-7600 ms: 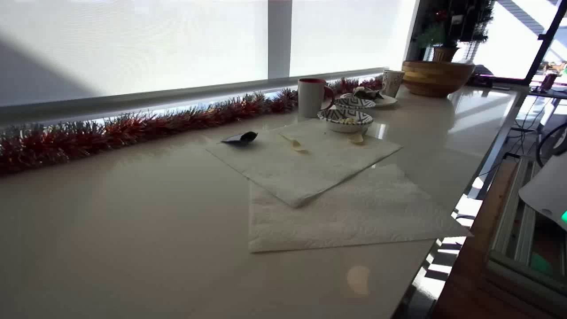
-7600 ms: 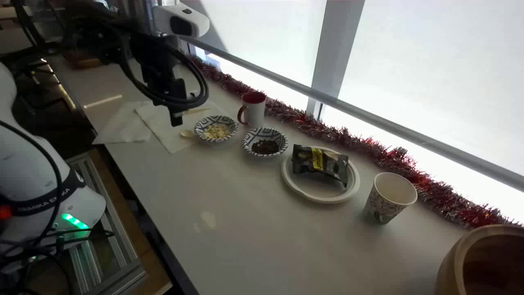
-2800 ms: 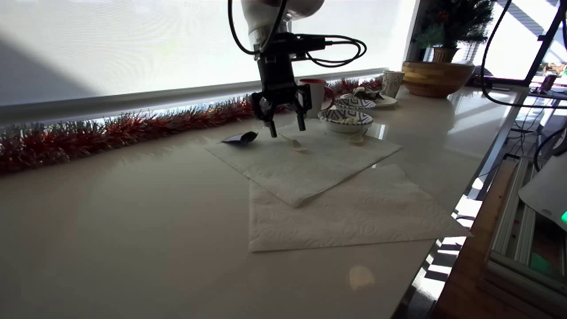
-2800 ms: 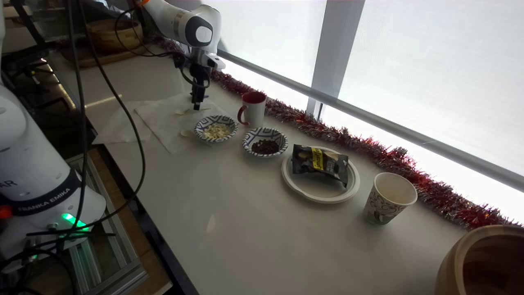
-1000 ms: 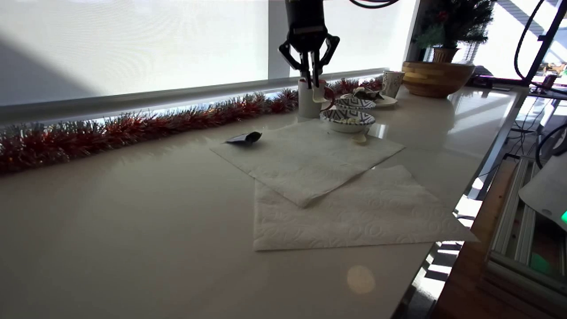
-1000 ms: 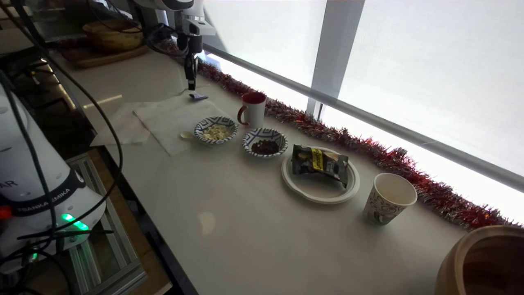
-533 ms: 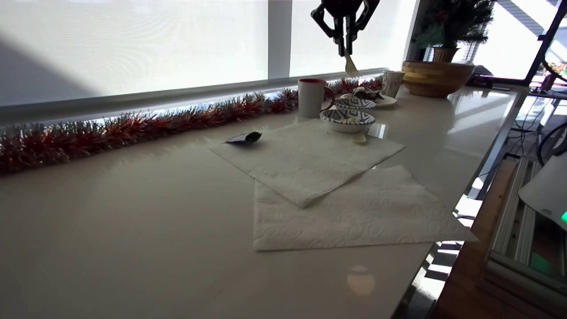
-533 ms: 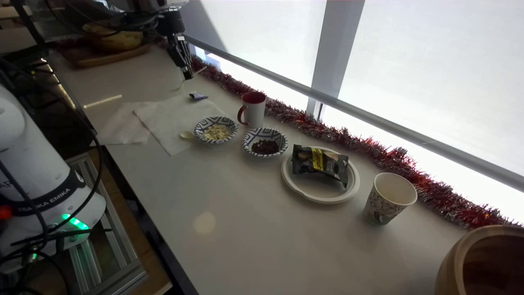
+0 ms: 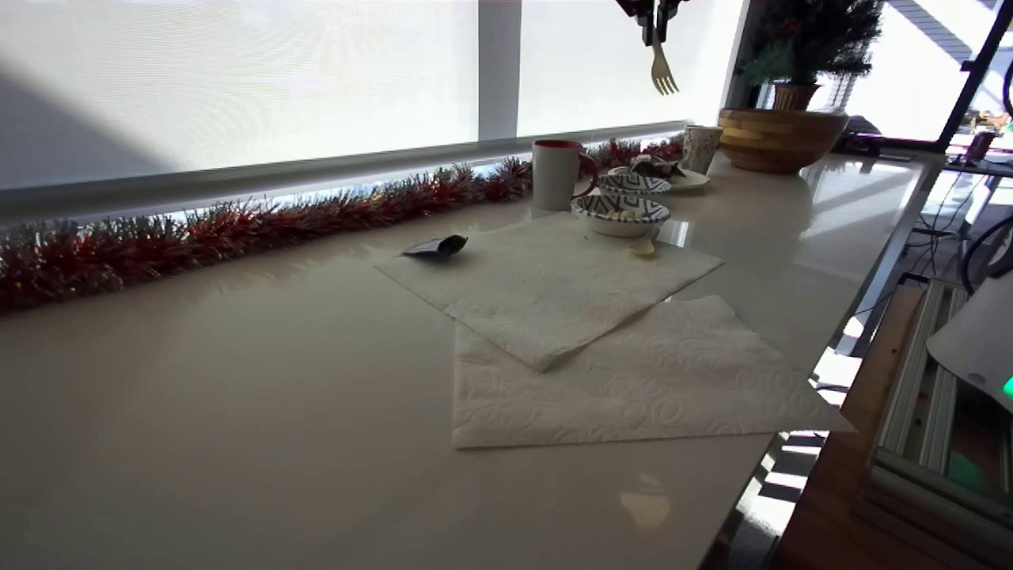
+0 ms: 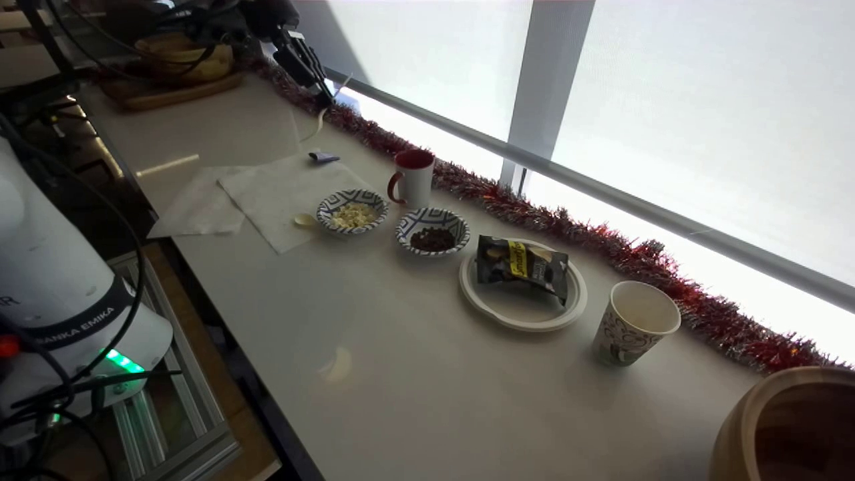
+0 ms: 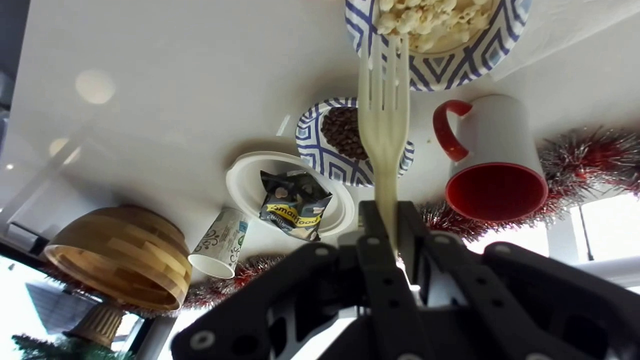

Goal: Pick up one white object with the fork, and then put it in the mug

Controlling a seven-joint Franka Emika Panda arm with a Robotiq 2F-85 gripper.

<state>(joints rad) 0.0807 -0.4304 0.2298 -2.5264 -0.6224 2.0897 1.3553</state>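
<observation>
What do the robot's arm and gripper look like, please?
The arm is white and rounded, with a dark base band partly reading "EMIKA", a green light strip and black cables. The gripper is black and angular, with round grey bolt heads.

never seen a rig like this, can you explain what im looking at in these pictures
The machine is a robot arm ending in a two-fingered gripper. Two cameras stand outside it; a third sits on its wrist, and its picture looks upside down. The gripper is closed on a pale fork, raised above the table. On the table are a white, red-handled mug, a patterned bowl of popcorn, a second bowl of dark bits, a snack bag on a plate, a paper cup, a wooden bowl and paper towels.
</observation>
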